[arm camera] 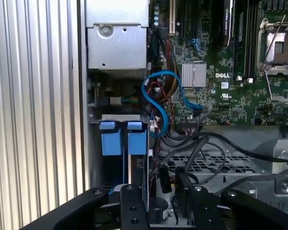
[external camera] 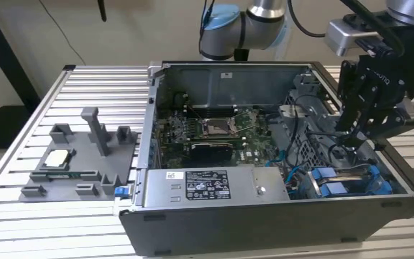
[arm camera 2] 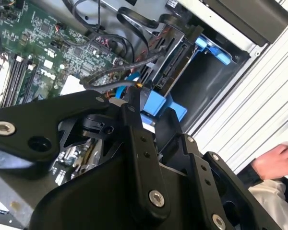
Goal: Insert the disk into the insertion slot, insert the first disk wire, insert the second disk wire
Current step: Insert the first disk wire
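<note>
While hung among black cables (arm camera: 198, 146) inside computer case (external camera: 264, 226): end effector (external camera: 354, 143), grip partly open. Disk (external camera: 336, 186) with blue carrier seated in insertion slot (arm camera: 120, 117), just below.

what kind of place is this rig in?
Likely a robotics lab bench for PC assembly: open computer case on a slatted metal table, grey fixture tray beside it, gripper reaching into the case.

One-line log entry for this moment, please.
gripper: high inside computer case, among black cables | disk: blue carrier sits in insertion slot
</note>
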You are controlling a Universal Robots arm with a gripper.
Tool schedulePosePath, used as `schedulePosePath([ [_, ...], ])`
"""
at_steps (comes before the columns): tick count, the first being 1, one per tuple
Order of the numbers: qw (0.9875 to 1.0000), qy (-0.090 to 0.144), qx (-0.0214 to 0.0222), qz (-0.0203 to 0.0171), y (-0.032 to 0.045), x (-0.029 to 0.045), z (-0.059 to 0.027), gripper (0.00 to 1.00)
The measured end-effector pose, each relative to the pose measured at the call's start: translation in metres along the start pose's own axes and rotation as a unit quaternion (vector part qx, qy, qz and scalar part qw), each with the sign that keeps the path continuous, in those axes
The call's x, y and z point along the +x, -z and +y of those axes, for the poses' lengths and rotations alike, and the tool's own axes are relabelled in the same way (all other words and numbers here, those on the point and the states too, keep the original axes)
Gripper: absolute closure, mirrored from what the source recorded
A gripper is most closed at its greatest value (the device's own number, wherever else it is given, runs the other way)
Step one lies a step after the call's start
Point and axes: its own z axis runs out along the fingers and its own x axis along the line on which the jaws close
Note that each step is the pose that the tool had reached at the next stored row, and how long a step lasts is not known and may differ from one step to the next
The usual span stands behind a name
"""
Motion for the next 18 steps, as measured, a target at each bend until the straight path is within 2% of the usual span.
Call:
schedulePosePath([
  [3,1.0000,0.002,0.0089,-0.0012,-0.0030,0.0000,0.0023,0.60],
  [5,0.9999,0.005,0.0123,-0.0036,-0.0049,0.0000,0.0043,0.60],
  [9,0.9997,0.009,0.0185,-0.0120,-0.0082,0.0002,0.0076,0.60],
  [11,0.9995,0.009,0.0223,-0.0191,-0.0093,0.0001,0.0077,0.60],
  [13,0.9993,0.009,0.0249,-0.0247,-0.0102,0.0001,0.0077,0.62],
  [14,0.9993,0.009,0.0260,-0.0265,-0.0106,0.0001,0.0078,0.69],
  [15,0.9992,0.008,0.0266,-0.0278,-0.0112,0.0001,0.0078,0.69],
  [18,0.9992,0.008,0.0270,-0.0282,-0.0114,0.0001,0.0078,0.71],
])
